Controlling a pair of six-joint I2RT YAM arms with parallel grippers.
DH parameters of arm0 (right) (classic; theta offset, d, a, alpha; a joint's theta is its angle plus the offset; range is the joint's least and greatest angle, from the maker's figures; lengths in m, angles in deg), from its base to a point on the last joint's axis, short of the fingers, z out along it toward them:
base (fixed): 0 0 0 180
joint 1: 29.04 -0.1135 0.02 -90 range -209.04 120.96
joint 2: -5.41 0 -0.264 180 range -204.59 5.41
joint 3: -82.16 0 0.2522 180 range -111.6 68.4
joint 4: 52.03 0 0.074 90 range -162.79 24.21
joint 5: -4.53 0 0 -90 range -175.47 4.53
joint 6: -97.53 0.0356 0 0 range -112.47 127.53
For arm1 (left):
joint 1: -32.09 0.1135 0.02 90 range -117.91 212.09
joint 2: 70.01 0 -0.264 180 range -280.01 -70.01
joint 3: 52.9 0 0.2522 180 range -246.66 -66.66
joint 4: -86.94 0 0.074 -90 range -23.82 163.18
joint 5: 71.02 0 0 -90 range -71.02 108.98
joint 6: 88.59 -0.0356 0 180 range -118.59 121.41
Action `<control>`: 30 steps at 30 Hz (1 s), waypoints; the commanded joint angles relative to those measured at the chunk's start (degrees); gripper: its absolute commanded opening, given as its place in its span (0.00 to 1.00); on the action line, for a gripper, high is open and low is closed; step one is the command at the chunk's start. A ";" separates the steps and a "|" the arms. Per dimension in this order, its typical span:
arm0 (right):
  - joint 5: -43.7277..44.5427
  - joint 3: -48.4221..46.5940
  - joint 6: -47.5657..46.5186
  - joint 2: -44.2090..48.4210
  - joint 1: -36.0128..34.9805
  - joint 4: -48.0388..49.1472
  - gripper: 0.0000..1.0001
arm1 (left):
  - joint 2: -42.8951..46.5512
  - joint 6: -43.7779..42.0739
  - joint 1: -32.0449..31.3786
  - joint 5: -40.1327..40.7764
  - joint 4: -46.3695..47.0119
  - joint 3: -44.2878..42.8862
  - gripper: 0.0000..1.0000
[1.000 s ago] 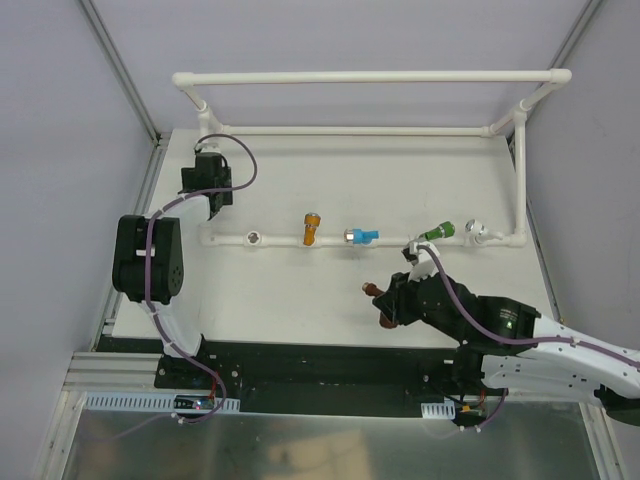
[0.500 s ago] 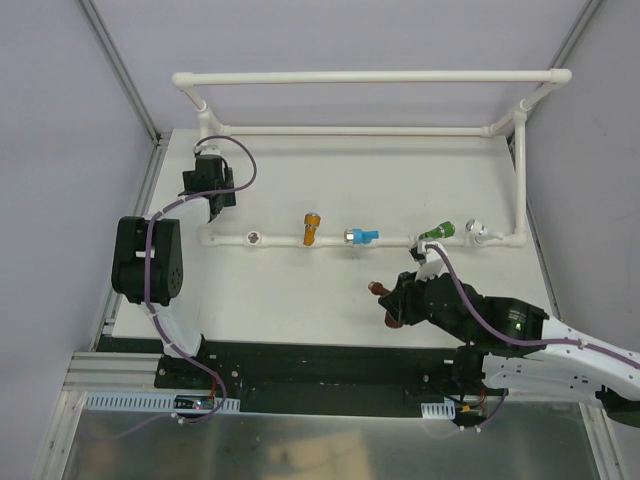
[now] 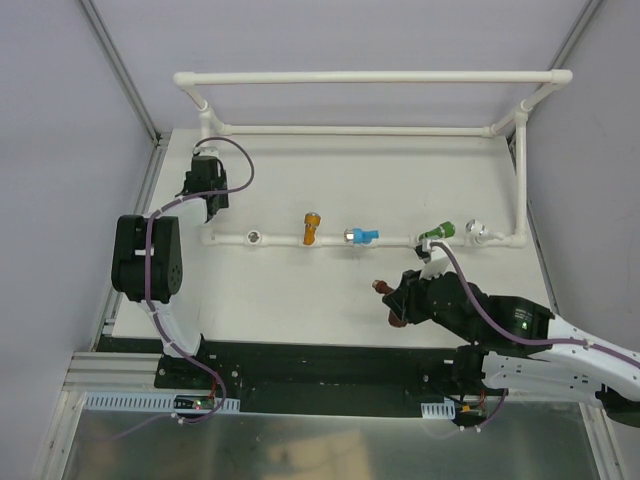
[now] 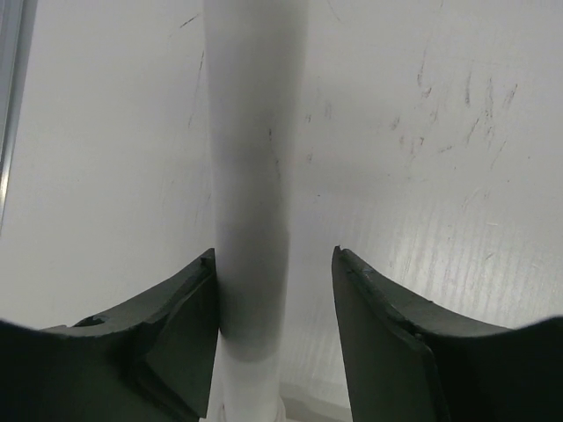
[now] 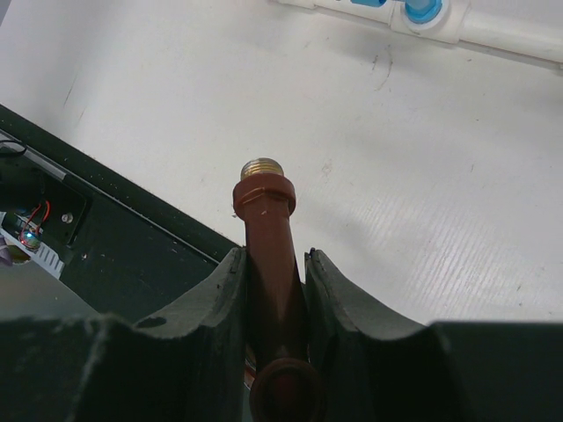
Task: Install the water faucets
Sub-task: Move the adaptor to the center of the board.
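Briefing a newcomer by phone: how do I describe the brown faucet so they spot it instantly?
Find the white pipe across the table, carrying orange, blue and green faucets. The brown faucet is the only one off it, nearer the arm bases, clamped in the right gripper, threaded metal end outward.

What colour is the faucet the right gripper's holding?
Brown; the faucet in the right gripper has a brass-coloured threaded tip. Best in right wrist view.
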 commanded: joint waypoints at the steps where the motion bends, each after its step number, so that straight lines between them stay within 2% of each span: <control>1: 1.69 -4.10 -0.48 0.41 -0.22 -1.06 0.00 | -2.22 -3.16 -0.86 -10.41 2.81 -1.34 0.46; 7: 1.78 -4.11 -0.39 0.33 -0.13 -1.58 0.00 | -3.46 -9.75 -0.51 -18.66 -3.07 -5.30 0.02; 8: 1.60 -4.10 -0.30 0.41 -0.22 -1.41 0.00 | -3.63 -10.46 -0.33 -20.85 -4.13 -6.00 0.00; 19: 1.07 -4.28 -0.13 0.33 -0.22 -1.50 0.00 | 1.54 -27.85 0.19 -41.34 -8.44 -2.23 0.00; 21: 0.72 -4.28 -0.22 0.24 -0.22 -1.32 0.00 | 2.78 -32.07 0.11 -45.03 -12.21 -1.71 0.00; 30: -1.56 -5.51 0.31 -1.43 -0.22 -1.23 0.00 | 8.14 -40.42 0.11 -50.41 -17.58 1.90 0.00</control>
